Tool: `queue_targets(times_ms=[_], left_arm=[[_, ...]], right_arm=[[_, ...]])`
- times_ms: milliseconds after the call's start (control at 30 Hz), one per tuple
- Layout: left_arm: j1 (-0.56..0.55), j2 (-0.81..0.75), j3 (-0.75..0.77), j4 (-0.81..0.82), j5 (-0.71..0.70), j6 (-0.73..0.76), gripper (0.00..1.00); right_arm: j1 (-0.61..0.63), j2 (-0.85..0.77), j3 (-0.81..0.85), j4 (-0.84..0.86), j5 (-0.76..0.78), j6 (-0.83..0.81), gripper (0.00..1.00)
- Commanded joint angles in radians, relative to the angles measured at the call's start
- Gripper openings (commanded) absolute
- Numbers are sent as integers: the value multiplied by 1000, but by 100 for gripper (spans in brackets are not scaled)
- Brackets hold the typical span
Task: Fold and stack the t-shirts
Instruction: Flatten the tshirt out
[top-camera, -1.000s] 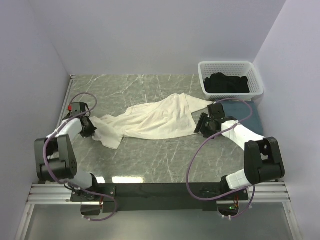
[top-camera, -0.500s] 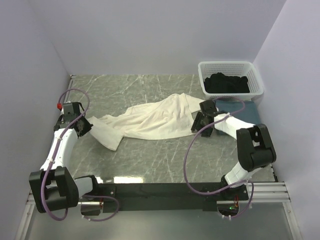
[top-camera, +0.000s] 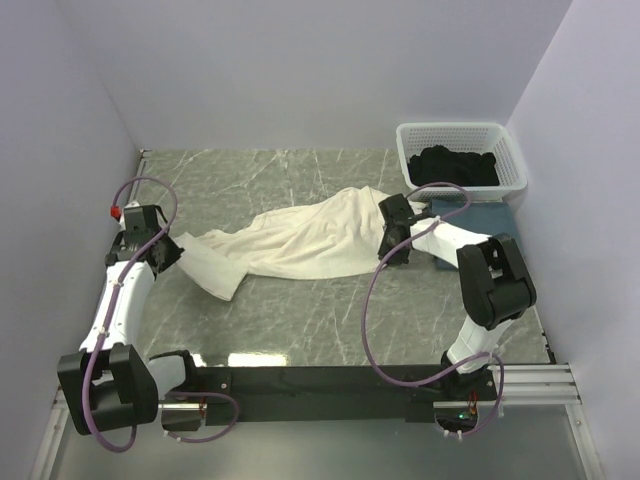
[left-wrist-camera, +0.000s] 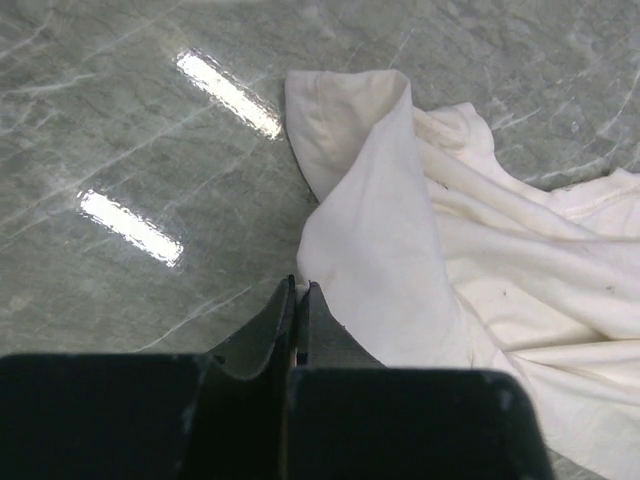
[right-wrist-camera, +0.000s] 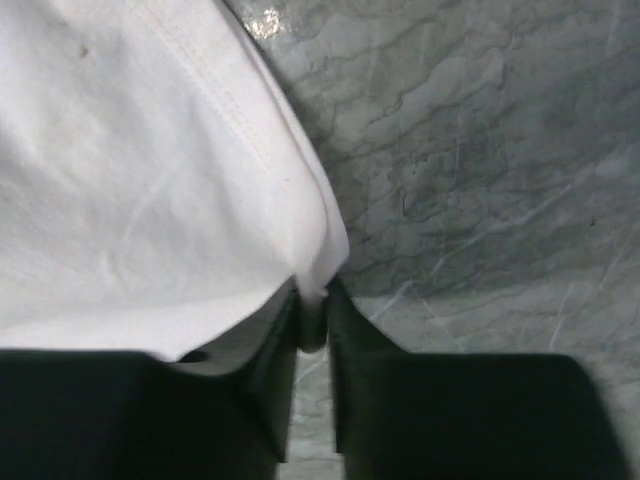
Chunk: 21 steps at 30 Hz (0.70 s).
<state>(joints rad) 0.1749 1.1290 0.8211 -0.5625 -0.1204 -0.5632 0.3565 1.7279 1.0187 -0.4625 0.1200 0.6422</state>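
Observation:
The cream-white t-shirt lies crumpled and stretched across the middle of the table. My left gripper is shut on its left end; in the left wrist view the jaws pinch the cloth's edge. My right gripper is at the shirt's right edge. In the right wrist view the right gripper is closing on a fold of the white hem. A slate-blue t-shirt lies flat at the right, partly under my right arm. The black t-shirt sits bunched in the basket.
A white lattice basket stands at the back right corner. Walls close in the table on the left, back and right. Bare marble table shows in front of the white shirt and behind it.
My right gripper has moved left and away from me to the shirt's right edge and is closing on the hem. My left arm has moved up, still holding the cloth.

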Motion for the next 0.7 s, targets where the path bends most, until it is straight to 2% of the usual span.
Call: queue_targets(times_ms=[0,33,67,167,267,300,367,400,467,500,600,667], left_arm=[[-2,-40,27,0,-50,-15,1],[-2,-38,39,-11,-50,-21,1],[0,-37,56,-16,-50,-23,1],[6,-9,177,-46,-32,-32,1],[11,54,392,-86,-12,-47,1],[14,70,518,-92,-5,-52,1],[17,123,654,-105,-15,-60,1],[21,142,797,-109,-21,-58,1],[44,196,941,-120,-28,-58,1],[58,209,1060,-111,-27,-64,1],[101,212,1209,-61,-18,-93,1],[112,209,1276,-62,-27,-86,1]], right_arm=[[13,21,14,-38,24,25,17],[15,12,20,-41,23,27,5],[15,-14,30,-57,23,22,0],[12,-79,139,-123,47,-13,0],[-5,-123,350,-203,85,-73,0],[-10,-129,476,-223,99,-90,0],[-30,-139,611,-272,130,-145,0],[-39,-137,742,-283,129,-165,0],[-57,-139,874,-307,150,-225,0],[-65,-140,987,-312,158,-242,0],[-80,-175,1121,-294,178,-298,0],[-80,-256,1115,-224,187,-335,0]])
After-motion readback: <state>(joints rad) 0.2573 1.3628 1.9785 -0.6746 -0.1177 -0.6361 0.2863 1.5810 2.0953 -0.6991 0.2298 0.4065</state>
